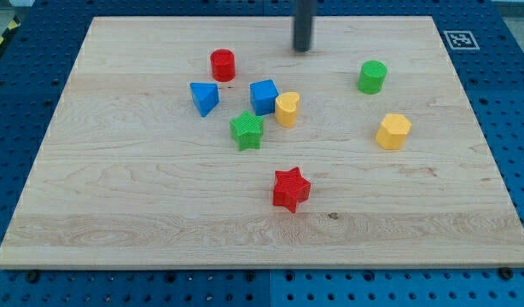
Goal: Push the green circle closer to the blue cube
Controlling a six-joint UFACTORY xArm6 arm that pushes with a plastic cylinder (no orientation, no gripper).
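The green circle (372,77) stands on the wooden board at the view's upper right. The blue cube (263,96) sits left of it near the board's middle top, touching a yellow heart (287,109) on its right side. My tip (302,49) is at the view's top centre, above and between the two, closer to the blue cube and apart from every block. The rod comes down from the top edge of the view.
A red cylinder (223,65) and a blue triangle (204,98) lie left of the cube. A green star (247,130) sits just below it. A yellow hexagon (393,131) lies below the green circle. A red star (290,189) is lower centre. The board (117,213) ends on blue pegboard.
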